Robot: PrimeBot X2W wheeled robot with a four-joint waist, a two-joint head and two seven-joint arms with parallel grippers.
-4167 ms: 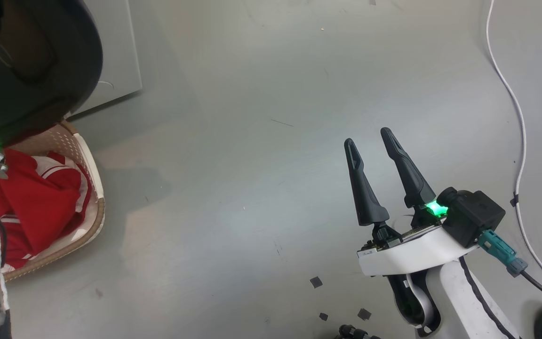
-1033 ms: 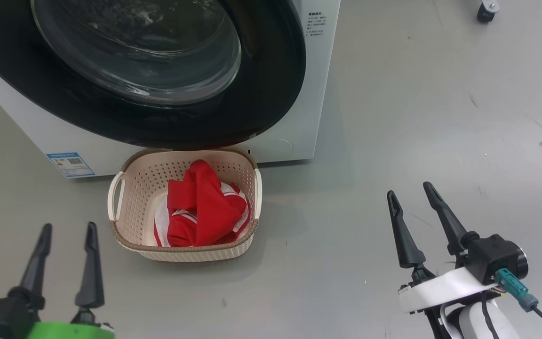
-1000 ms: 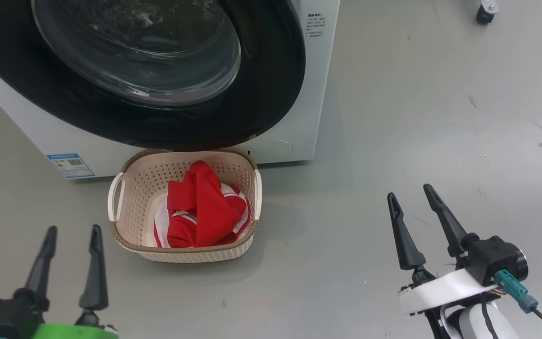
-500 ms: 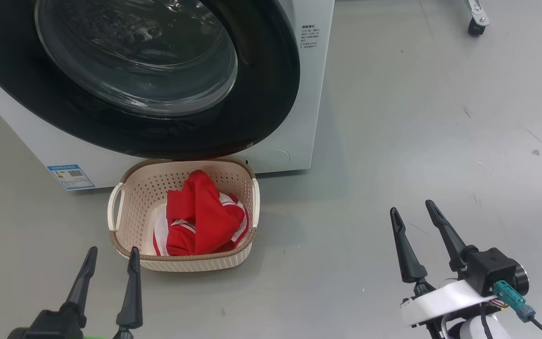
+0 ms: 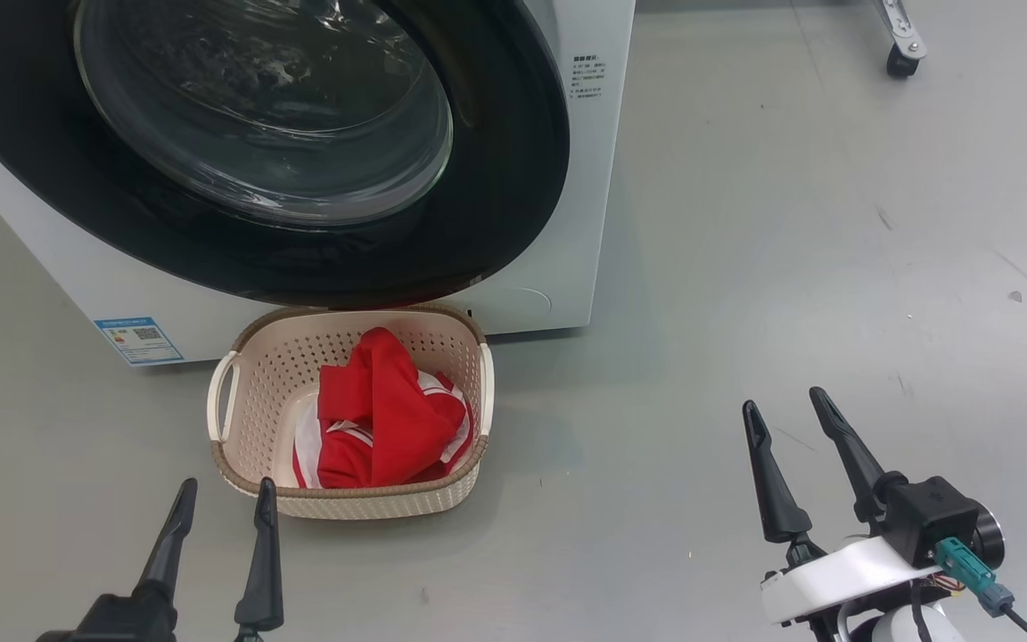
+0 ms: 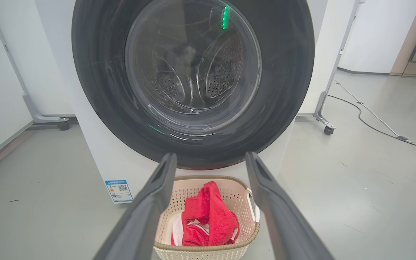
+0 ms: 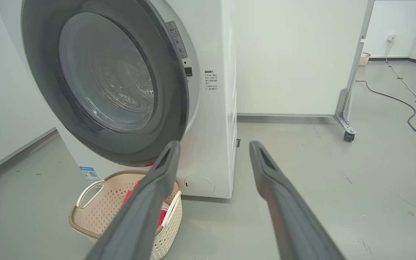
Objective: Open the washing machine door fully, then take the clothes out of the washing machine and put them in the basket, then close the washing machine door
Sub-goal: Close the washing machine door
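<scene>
Head view: at the near left the left gripper hangs over the grey floor, its two fingers spread with nothing between them. Just right of it and a little farther off, the basket stands on the floor close against the foot of the washing machine. Its far rim is tucked under the lower edge of the washing machine door. The clothes lie heaped inside the basket (red with white trim, bunched into a peak). The door still stands ajar, and in the left wrist view the drum behind it appears empty. At the near right the right gripper, likewise spread and empty, is well apart from everything. The risk, as I judge it, is that a door left ajar could drift farther open. A low push to seat it could also nudge the basket or snag the peaked fabric.
</scene>
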